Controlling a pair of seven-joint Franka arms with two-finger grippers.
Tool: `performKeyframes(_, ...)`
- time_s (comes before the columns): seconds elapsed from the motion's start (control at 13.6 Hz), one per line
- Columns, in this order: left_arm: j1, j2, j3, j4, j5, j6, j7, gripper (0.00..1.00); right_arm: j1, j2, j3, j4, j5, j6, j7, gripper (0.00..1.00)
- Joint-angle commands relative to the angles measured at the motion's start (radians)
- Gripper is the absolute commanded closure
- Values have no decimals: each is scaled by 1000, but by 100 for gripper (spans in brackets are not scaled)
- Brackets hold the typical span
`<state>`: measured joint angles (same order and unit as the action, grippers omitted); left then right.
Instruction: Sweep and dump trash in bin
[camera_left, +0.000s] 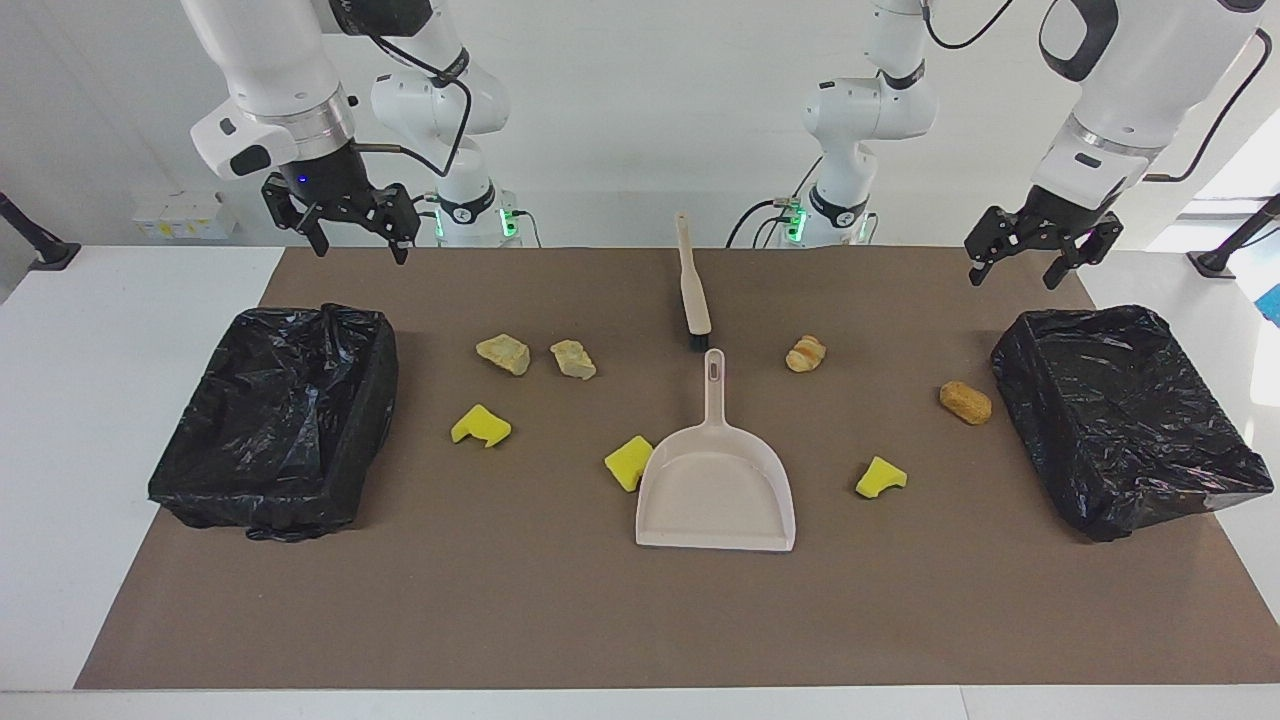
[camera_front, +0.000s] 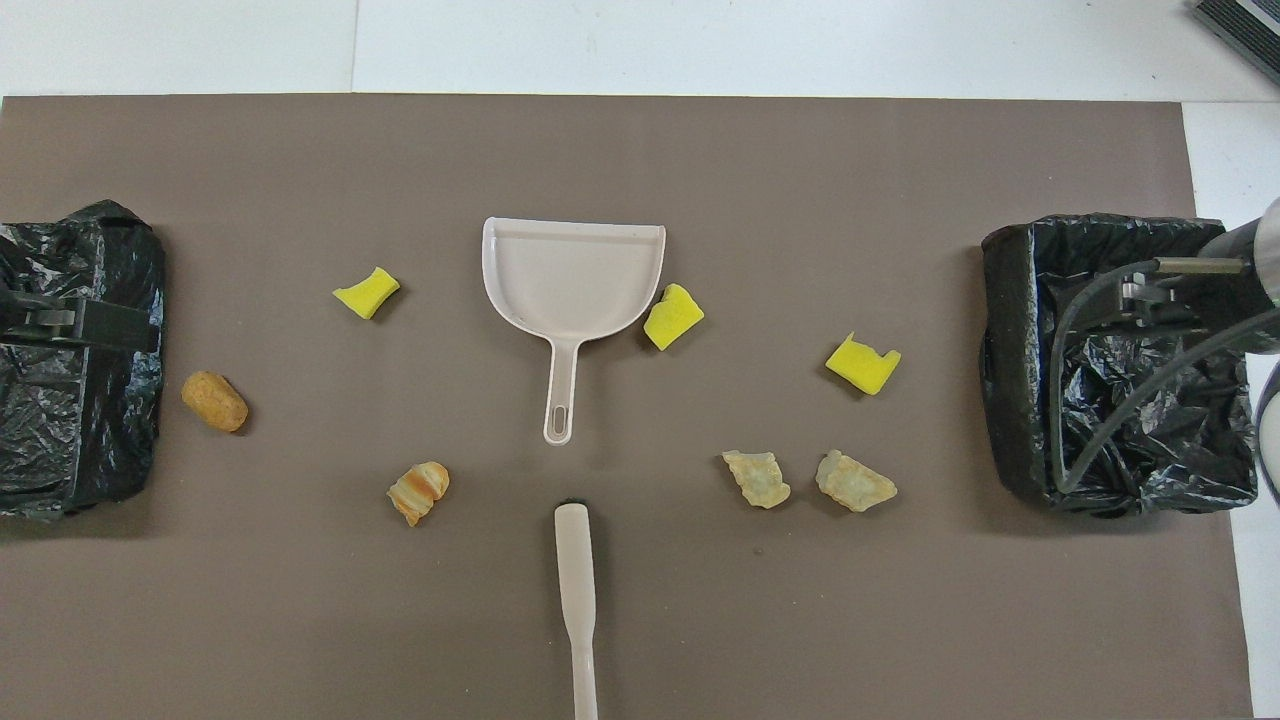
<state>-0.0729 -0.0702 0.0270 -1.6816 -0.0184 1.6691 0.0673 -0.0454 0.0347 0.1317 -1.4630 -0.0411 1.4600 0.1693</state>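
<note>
While both arms wait raised, the left gripper (camera_left: 1043, 250) and right gripper (camera_left: 343, 222) hang open-jawed, holding nothing. Trash (camera_left: 503, 353) lies scattered around the dustpan (camera_left: 716, 495) and brush (camera_left: 692, 290).

Brush (camera_front: 577, 600) handle and bin (camera_front: 70, 360) edge-cropped overhead.

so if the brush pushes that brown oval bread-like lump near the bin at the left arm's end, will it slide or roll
The brown oval bread-like lump looks rounded, so it probably rolls or veers rather than sliding straight. It seems small and porous, so likely light. Its rough crust may drag on the brown mat.
</note>
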Motion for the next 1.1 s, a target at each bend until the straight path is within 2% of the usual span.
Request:
performKeyframes(0.0, -4, -17, 7, 2, 18, -54, 25, 0, -13, -7, 0, -18, 52, 22, -129, 0)
performKeyframes(0.22, 16, -16, 7, 8, 17, -55, 22, 0, -14, -15, -1, -37, 52, 66, -142, 0)
performKeyframes(1.03, -1, -37, -5, -9, 15, -101, 6, 0, -25, -16, -7, -42, 40, 71, -132, 0)
